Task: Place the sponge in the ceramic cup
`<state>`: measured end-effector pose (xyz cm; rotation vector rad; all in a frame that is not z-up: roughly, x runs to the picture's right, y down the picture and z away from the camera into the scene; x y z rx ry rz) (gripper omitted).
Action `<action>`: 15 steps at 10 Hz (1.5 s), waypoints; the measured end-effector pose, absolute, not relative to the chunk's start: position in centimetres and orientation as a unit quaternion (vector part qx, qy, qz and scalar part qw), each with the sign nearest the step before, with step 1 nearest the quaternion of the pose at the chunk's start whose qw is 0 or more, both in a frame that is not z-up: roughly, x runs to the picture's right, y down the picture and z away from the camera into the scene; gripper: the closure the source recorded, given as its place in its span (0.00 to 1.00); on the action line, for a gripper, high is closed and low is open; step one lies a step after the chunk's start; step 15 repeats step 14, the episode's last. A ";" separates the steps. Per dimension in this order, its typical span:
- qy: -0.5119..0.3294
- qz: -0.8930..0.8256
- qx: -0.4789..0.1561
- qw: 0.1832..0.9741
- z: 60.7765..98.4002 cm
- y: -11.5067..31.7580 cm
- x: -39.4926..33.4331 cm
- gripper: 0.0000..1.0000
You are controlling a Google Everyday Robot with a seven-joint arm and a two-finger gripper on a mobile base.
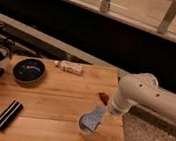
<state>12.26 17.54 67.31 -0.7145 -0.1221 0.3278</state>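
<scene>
**Sponge (95,117) tilted into the cup (84,129), gripper (104,111) at its upper end**

The cup is stood near the front right corner of the table (56,100). The sponge is leaned in it, with the lower end inside the rim and the upper end raised toward the gripper. The gripper is held just above and to the right of the cup, under the arm (145,95). The tilt is judged to follow from the arm's slanted reach from the right. Whether the gripper is clamped on the sponge or parted from it cannot be told.
</scene>
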 end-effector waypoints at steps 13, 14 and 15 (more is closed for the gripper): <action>-0.085 0.142 -0.364 0.916 67.7 18.3 11.7 0.25; -0.085 0.144 -0.355 0.920 67.1 18.0 11.9 0.25; -0.085 0.144 -0.355 0.920 67.1 18.0 11.9 0.25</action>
